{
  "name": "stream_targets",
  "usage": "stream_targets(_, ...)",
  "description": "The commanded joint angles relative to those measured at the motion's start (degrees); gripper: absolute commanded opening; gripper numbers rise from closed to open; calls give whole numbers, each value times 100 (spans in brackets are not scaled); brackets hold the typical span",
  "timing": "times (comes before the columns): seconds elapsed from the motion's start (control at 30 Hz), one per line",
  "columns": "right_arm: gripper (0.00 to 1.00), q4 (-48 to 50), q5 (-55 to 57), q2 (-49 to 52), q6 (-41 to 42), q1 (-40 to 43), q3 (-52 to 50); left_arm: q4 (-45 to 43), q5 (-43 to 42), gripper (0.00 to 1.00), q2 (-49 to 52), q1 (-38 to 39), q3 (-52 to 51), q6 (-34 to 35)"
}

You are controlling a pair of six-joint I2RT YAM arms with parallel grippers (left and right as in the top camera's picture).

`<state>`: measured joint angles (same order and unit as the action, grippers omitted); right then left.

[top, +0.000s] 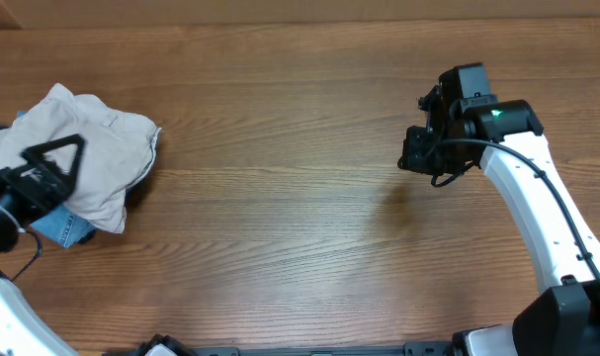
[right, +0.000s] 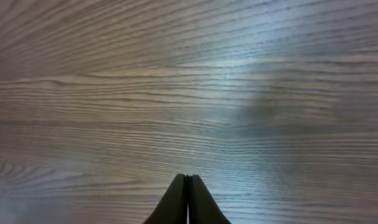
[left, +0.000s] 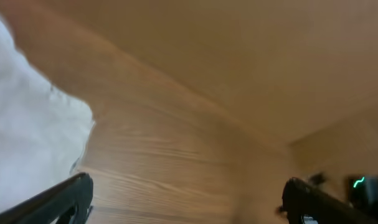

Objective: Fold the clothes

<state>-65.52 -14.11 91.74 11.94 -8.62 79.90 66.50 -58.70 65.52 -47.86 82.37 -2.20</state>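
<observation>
Nearest, at the left of the surface (top: pixel 300 237): light-blue jeans (top: pixel 64 229) peeping from under crumpled cream shorts (top: pixel 107 138). Over that heap, left hand (top: pixel 67 163) spread wide, gripping nothing. Looks soft, light, floppy, likely to sag; best pinched at waistband or hem corners. Farther off, right hand (right: pixel 187 193) pressed shut, empty, well apart from the clothes.

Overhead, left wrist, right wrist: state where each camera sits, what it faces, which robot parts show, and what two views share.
Overhead: above the table, looking straight down; shorts over jeans at left; both arms show.
Left wrist: on the left arm, looking across the table past the shorts; its open fingers show.
Right wrist: on the right arm, facing down at bare wood; its shut fingers show.
Shared: overhead and left wrist both show the shorts and the right arm.
</observation>
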Motion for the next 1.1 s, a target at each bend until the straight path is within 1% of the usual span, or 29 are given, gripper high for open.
stream_targets(0.0,9,68,-122,-726,-20,-2,404,822,2127,100,-437,1346,1025,-1486)
stream_targets(0.03,9,85,-122,-927,-20,-4,446,1049,2437,100,-457,1762,1191,-1606)
stream_targets(0.07,10,103,-125,-1178,-20,-4,470,1491,2813,100,-476,2483,1414,-1864)
stream_targets(0.1,10,111,-157,-1381,-15,-4,472,1681,2986,100,-492,2887,1471,-1902)
stream_targets(0.13,11,101,-256,-1694,-20,-4,472,1996,3198,100,-553,3550,1486,-1899)
stream_targets(0.17,11,66,-315,-1910,-22,-4,472,2208,3405,100,-612,4015,1486,-1827)
stream_targets(0.2,14,39,-358,-2118,-22,-4,472,2293,3593,100,-673,4297,1486,-1676)
stream_targets(0.27,28,-26,-356,-2568,-24,-4,472,2317,4559,100,-896,4839,1486,-933)
stream_targets(0.3,37,-35,-356,-2802,-24,-4,472,2323,5198,100,-1073,5051,1486,-444)
stream_targets(0.33,55,-35,-356,-2990,-22,-4,472,2323,5641,100,-1220,5147,1486,15)
stream_targets(0.37,100,-37,-356,-3161,-22,-2,472,2330,5958,100,-1353,5167,1486,378)
stream_targets(0.43,100,-127,-356,-3445,-20,-4,472,2347,6100,100,-1545,5165,1486,503)
stream_targets(0.5,100,-310,-356,-3552,-20,-4,472,2350,5792,100,-1532,5165,1486,575)
stream_targets(0.8,100,-468,-356,-3344,-20,-35,448,2352,5764,100,-1528,5165,1486,564)
stream_targets(0.9,100,-468,-354,-3672,-20,-37,431,2352,5764,100,-1530,5163,1486,564)
stream_targets(0.93,100,-479,-332,-3947,-31,-37,358,2352,5764,100,-1528,5165,1486,564)
stream_targets(0.97,100,-413,-70,-4181,-44,-35,249,2352,5761,100,-1528,5163,1486,564)
stream_targets(1.03,100,107,278,-4601,-76,-35,-129,2352,5764,100,-1528,5165,1486,564)
stream_targets(1.07,100,699,490,-4964,-339,-35,-651,2352,5764,100,-1530,5163,1486,564)
